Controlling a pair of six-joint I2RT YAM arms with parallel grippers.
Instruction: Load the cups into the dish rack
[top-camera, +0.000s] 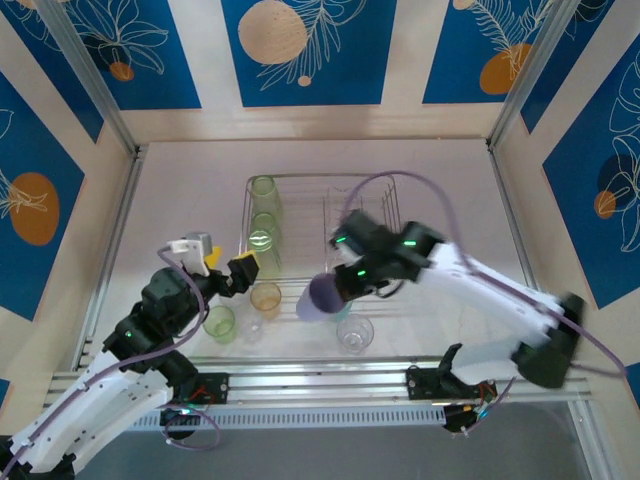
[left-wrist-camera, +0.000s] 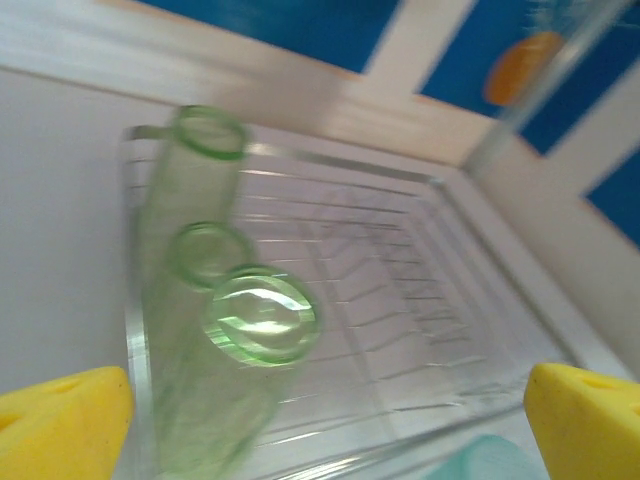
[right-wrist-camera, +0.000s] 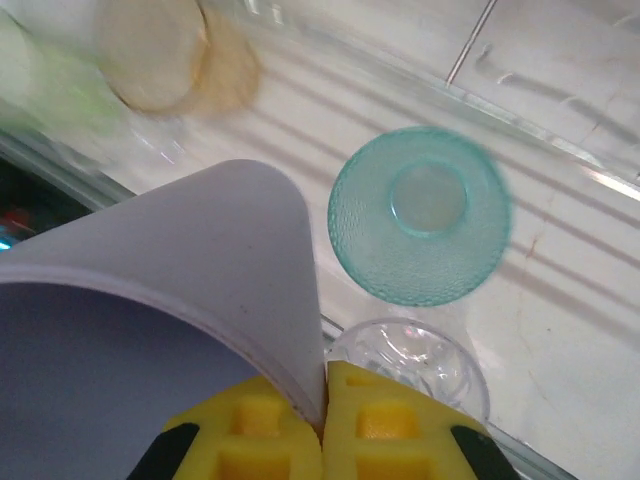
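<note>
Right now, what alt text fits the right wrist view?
The right gripper pinches the wall of a lilac cup, large in the lower left. Beyond it, seen from above, are a teal cup, a clear cup beside the gripper and a blurred amber cup at upper left.

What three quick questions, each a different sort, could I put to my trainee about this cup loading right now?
1. True or false: the left gripper holds a cup.
2. Which colour cup does the right gripper pinch? A amber, B lilac, C teal.
3. Fill in: the cups lying along the rack's left side are ___.
Key: 1 false, its jaws stand open and empty. 2 B, the lilac cup, pinched at its rim. 3 green.
</note>
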